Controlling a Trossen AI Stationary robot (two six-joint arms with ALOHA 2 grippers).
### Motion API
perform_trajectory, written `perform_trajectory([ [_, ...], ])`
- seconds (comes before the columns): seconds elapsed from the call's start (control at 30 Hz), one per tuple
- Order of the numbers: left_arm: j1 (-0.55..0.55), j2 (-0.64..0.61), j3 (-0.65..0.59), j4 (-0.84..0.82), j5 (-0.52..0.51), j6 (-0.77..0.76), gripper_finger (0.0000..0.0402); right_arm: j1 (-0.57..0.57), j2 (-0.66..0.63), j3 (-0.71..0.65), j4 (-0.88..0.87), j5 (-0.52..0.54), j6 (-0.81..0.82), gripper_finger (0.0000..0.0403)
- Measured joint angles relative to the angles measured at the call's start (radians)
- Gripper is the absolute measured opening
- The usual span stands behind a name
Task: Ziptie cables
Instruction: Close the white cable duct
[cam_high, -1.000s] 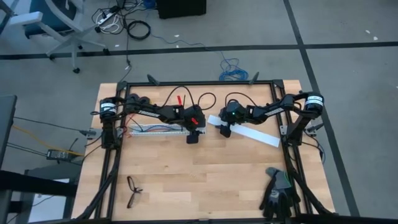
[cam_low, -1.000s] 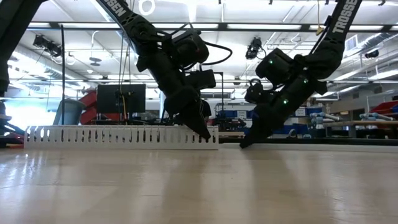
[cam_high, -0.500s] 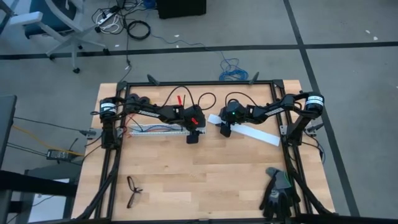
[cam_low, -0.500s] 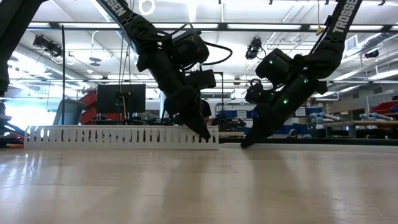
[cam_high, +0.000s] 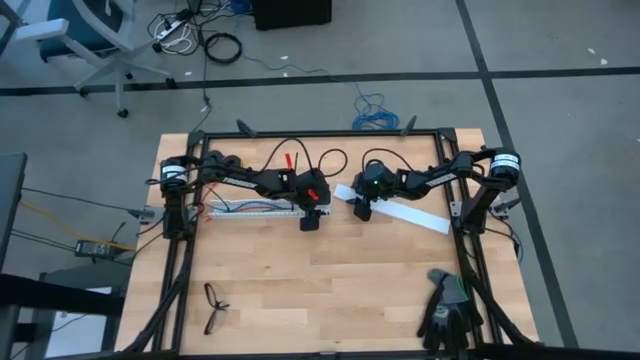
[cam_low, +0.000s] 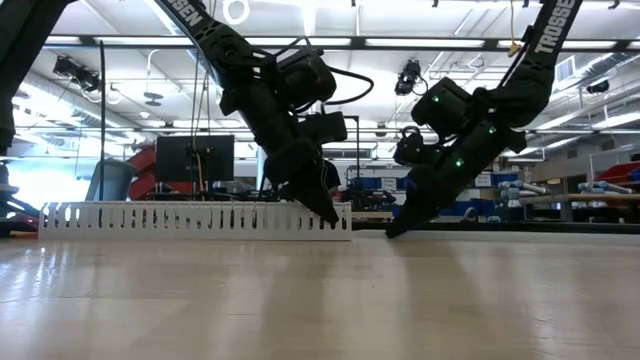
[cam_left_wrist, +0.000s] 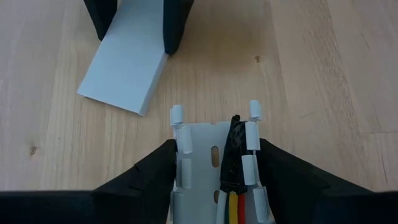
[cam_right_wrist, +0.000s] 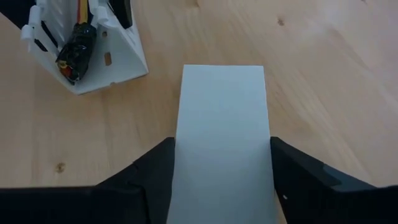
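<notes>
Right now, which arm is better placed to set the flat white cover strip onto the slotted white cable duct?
Right. The right gripper straddles the flat white cover strip, near the slotted white cable duct. The left gripper straddles the duct's end and can steady it.

You can read one brand only: "TROSSEN" in white capitals runs down the right arm (cam_low: 552, 27) in the low view. The left arm (cam_low: 190, 14) carries the same lettering (partly cut off, only its last letters clear). Nothing else on the table is legible.
</notes>
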Motion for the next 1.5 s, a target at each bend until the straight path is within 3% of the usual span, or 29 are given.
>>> perform_trajectory([
  [0.53,0.0,0.0,0.0,0.0,0.0,0.0,0.0219,0.005,-0.06,-0.001,-0.009,-0.031,0.003,0.0223],
  [1.1,0.0,-0.002,0.011,-0.051,-0.006,0.0,0.0219,0.031,-0.13,-0.001,-0.023,-0.098,0.008,0.0185],
  [1.27,0.0,-0.002,0.037,-0.142,-0.027,-0.002,0.0219,0.07,-0.13,0.0,-0.014,-0.083,-0.019,0.0206],
  [1.5,-0.002,-0.002,0.04,-0.145,-0.021,-0.004,0.0219,0.115,-0.122,0.0,0.023,-0.008,-0.036,0.0276],
])
